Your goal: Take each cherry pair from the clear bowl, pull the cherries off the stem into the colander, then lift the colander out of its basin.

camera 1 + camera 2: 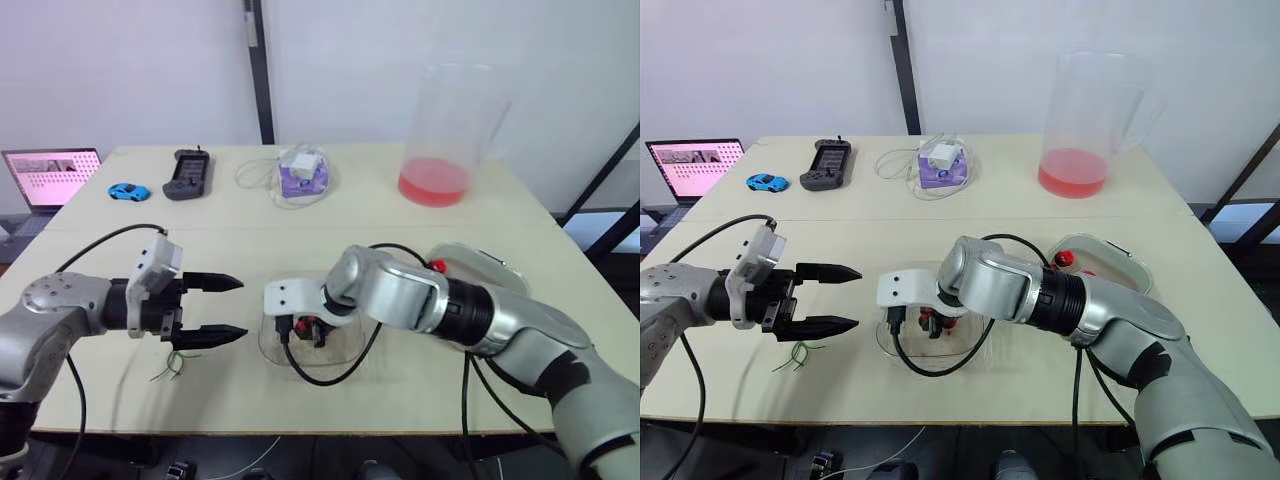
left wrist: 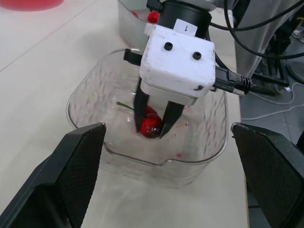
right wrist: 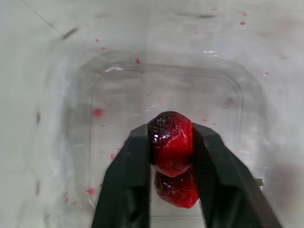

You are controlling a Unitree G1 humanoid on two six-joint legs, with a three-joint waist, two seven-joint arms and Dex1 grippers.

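Left tool (image 1: 240,308) hovers above the bench (image 1: 560,330), its two black fingers spread wide apart and holding nothing. Loose green stems (image 1: 172,365) lie on the bench just below and behind this tool's fingers. Beyond the same tool, at the far edge, stand a laptop (image 1: 50,175), a blue toy car (image 1: 128,190) and a black controller (image 1: 187,173). Directly ahead of the left tool's fingertips, near but apart, sits the clear bowl (image 1: 275,352). Right tool (image 2: 152,127) reaches down inside this bowl, fingers closed on the upper fruit of a cherry pair (image 3: 172,142); the second cherry hangs just beneath the first, between the fingers. Red juice specks mark the bowl floor around the tool. Behind the right arm, the colander (image 1: 1130,262) sits in its basin, partly hidden, with one red cherry (image 1: 1067,258) visible at its near rim. Well beyond the right tool stand a purple box (image 1: 303,178) and a clear pitcher (image 1: 445,140) holding red liquid.
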